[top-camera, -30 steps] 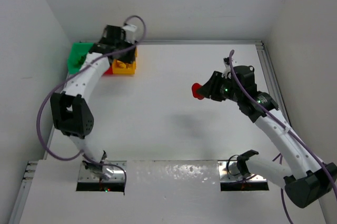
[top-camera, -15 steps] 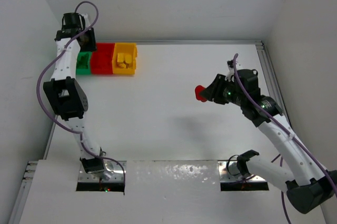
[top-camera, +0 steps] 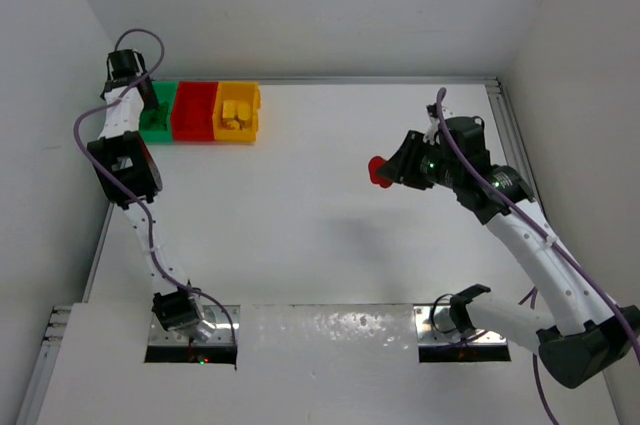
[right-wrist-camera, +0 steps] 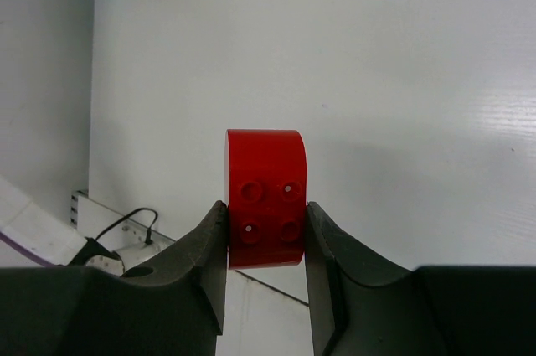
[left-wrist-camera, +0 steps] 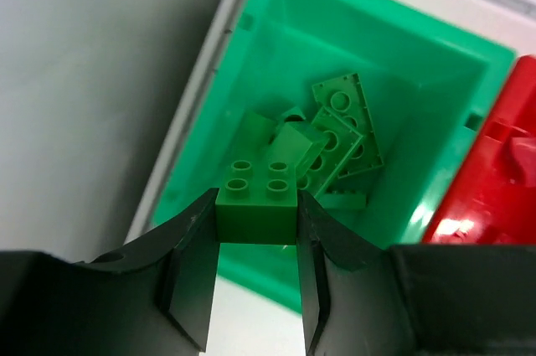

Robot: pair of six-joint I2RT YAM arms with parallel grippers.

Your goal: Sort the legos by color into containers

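Observation:
Three joined bins stand at the far left: green bin (top-camera: 158, 123), red bin (top-camera: 195, 111), yellow bin (top-camera: 238, 111) with yellow bricks in it. My left gripper (left-wrist-camera: 256, 214) is shut on a green four-stud brick (left-wrist-camera: 256, 202) and holds it above the green bin (left-wrist-camera: 419, 79), which holds several green bricks (left-wrist-camera: 339, 126). In the top view that gripper is at the green bin's left end (top-camera: 135, 85). My right gripper (right-wrist-camera: 265, 222) is shut on a red rounded brick (right-wrist-camera: 265, 193), held high over the table's right middle (top-camera: 379, 172).
The side wall stands close to the left of the green bin (left-wrist-camera: 92, 79). The red bin's edge (left-wrist-camera: 494, 172) shows at the right of the left wrist view. A metal rail (top-camera: 515, 140) runs along the table's right edge.
My left arm has swung left from over the yellow and red bins to the green bin. My right gripper has stayed near the same spot with the red brick.

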